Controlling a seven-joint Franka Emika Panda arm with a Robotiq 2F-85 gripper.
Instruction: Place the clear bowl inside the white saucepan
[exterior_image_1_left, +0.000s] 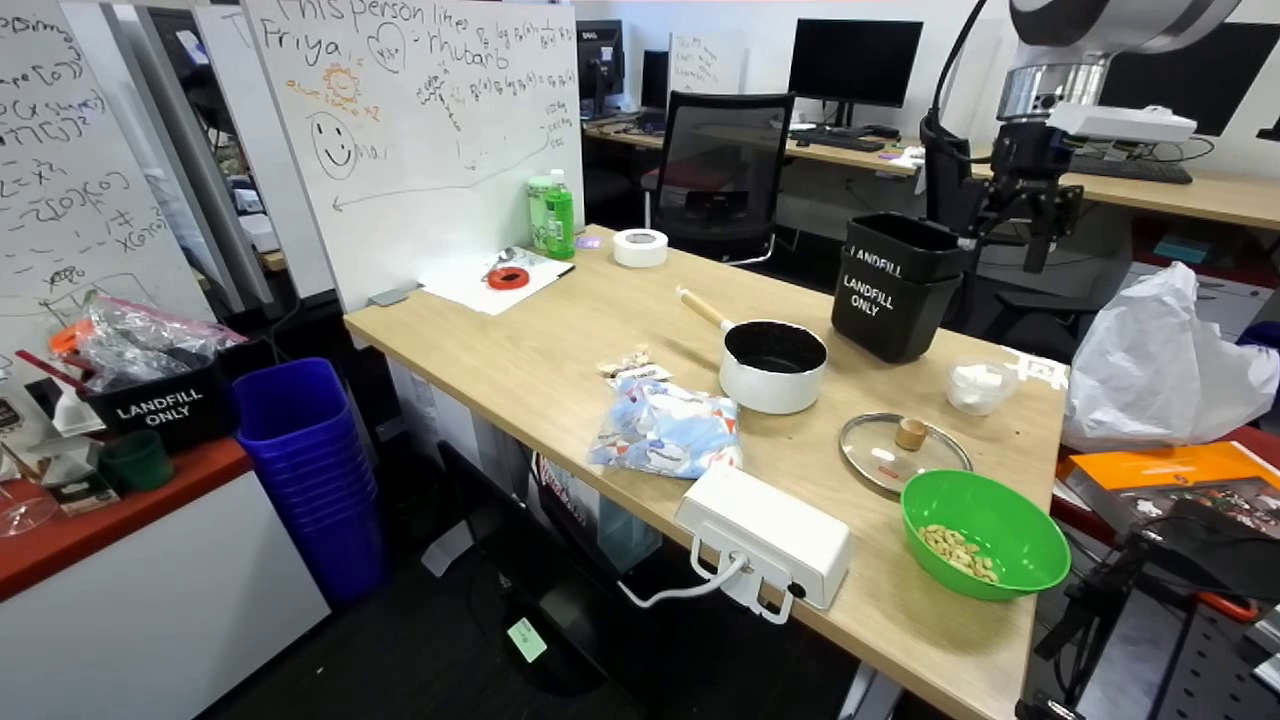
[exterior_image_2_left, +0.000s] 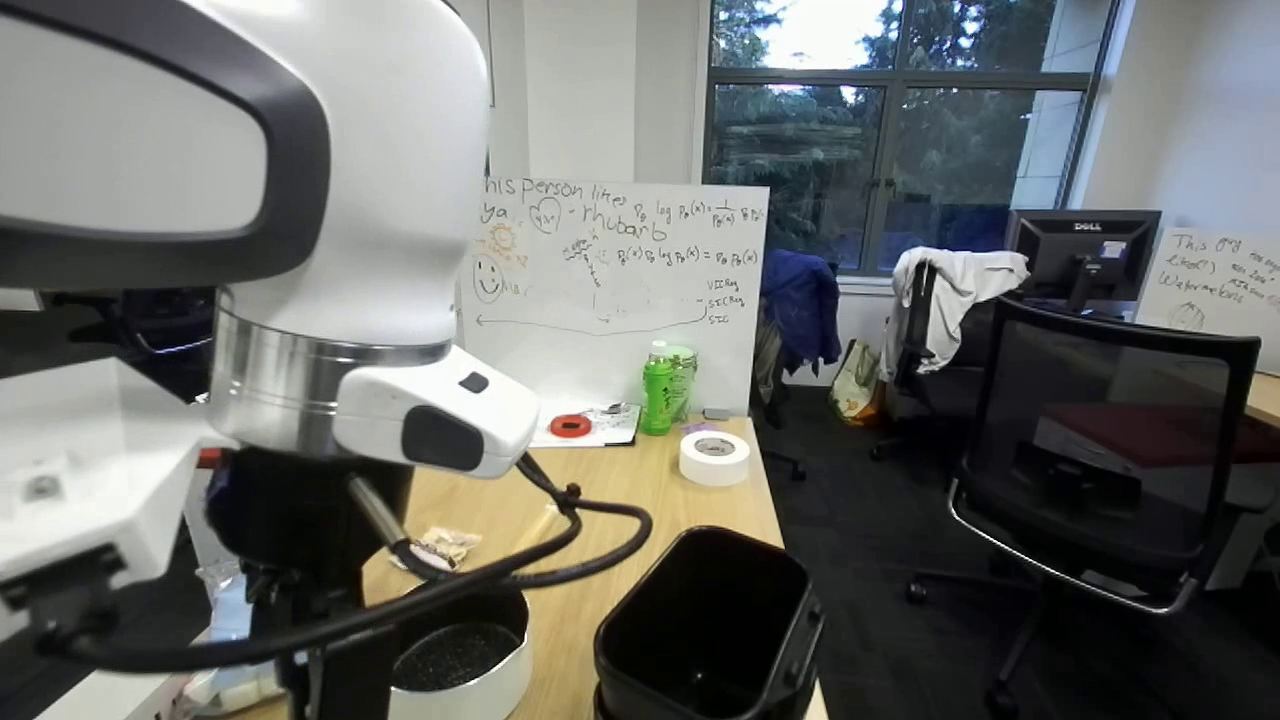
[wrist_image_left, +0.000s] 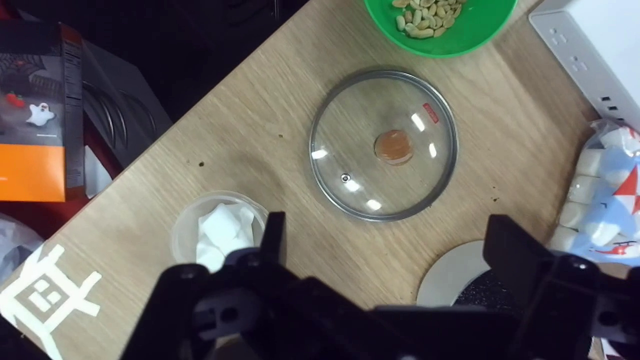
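The clear bowl (exterior_image_1_left: 974, 404) stands near the table's edge with white pieces in it. In the wrist view the clear bowl (wrist_image_left: 185, 231) is at lower left, partly behind a finger. The white saucepan (exterior_image_1_left: 768, 390) stands mid-table, its dark inside facing up and its tan handle pointing away. It is partly covered by the gripper in the wrist view (wrist_image_left: 445, 277) and by the arm in an exterior view (exterior_image_2_left: 490, 690). My gripper (wrist_image_left: 388, 217) is open with nothing between its fingers. In an exterior view the gripper (exterior_image_1_left: 1005, 250) hangs high above the table.
A glass lid (exterior_image_1_left: 868, 462) with a wooden knob lies between the clear bowl and a green bowl (exterior_image_1_left: 1025, 535) of nuts. A tall black bin (exterior_image_1_left: 885, 300) stands beside the saucepan. A patterned bag (exterior_image_1_left: 668, 430) and a white power box (exterior_image_1_left: 765, 535) lie near the table's edge.
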